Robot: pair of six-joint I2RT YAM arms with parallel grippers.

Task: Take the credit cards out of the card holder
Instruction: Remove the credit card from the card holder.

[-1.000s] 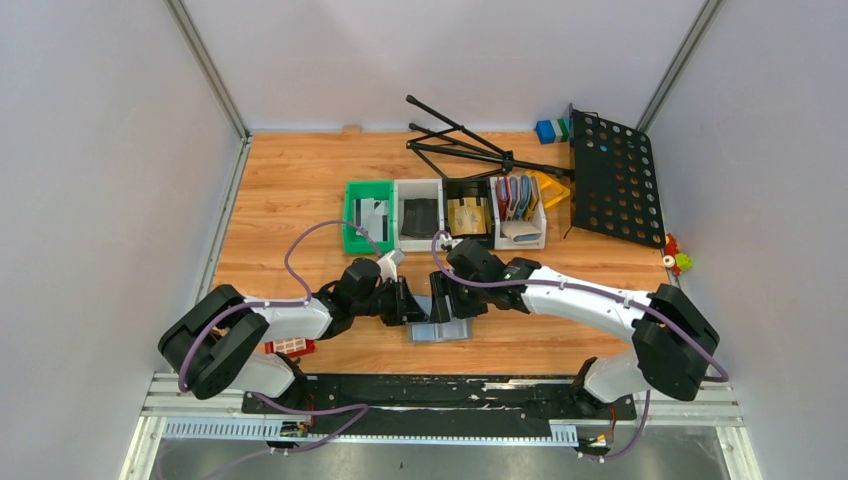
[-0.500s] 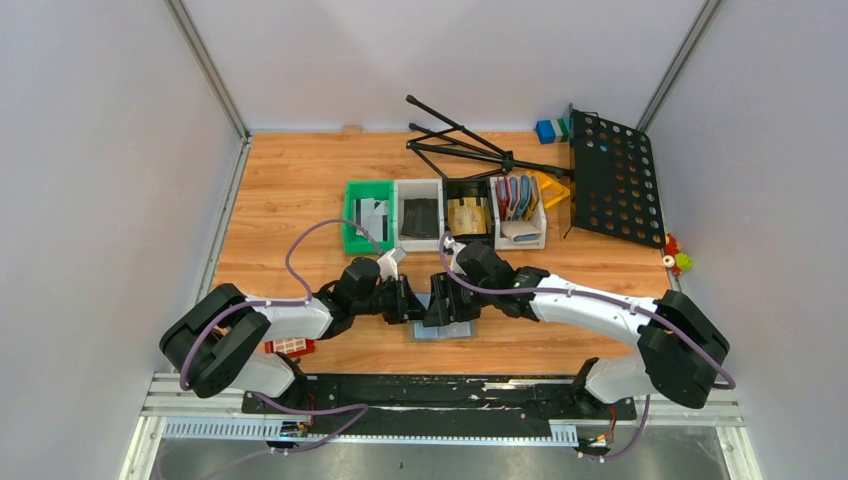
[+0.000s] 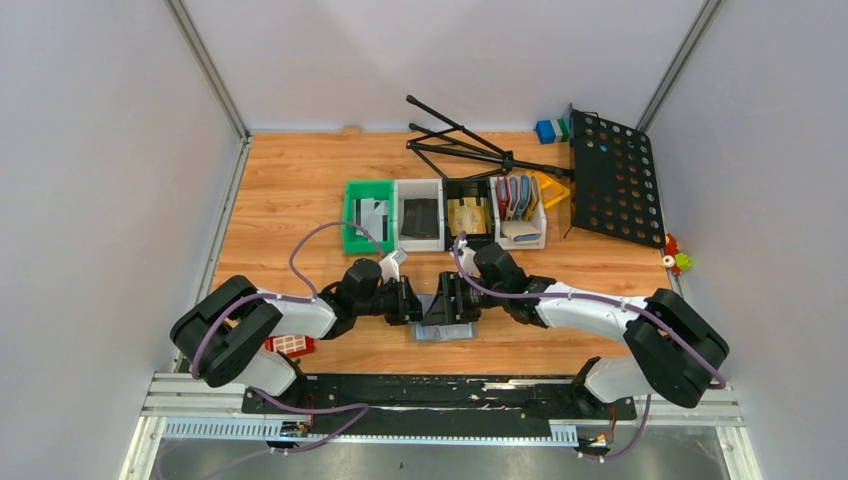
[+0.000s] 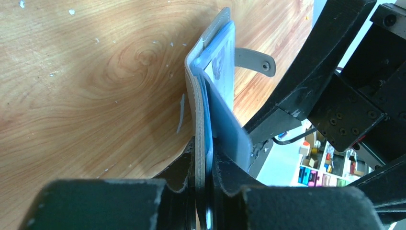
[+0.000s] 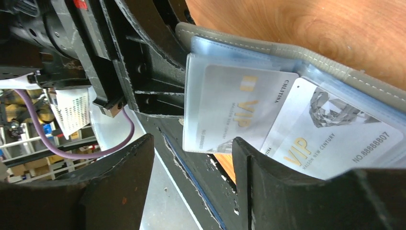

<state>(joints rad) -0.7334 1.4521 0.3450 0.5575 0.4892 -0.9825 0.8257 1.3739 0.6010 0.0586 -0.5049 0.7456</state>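
Both arms share one build: glossy white rounded shells over the long links and bulky matte black housings at the joints. The left arm, lower left of the overhead view, has a thin purple cable arching above it. The right arm, lower right, wears a matching purple cable along its shell. Up close, the left gripper has black fingers with grey-scuffed edges. The right gripper has broad, curved black fingers, chipped pale, and its black bracket shows small recessed screws.
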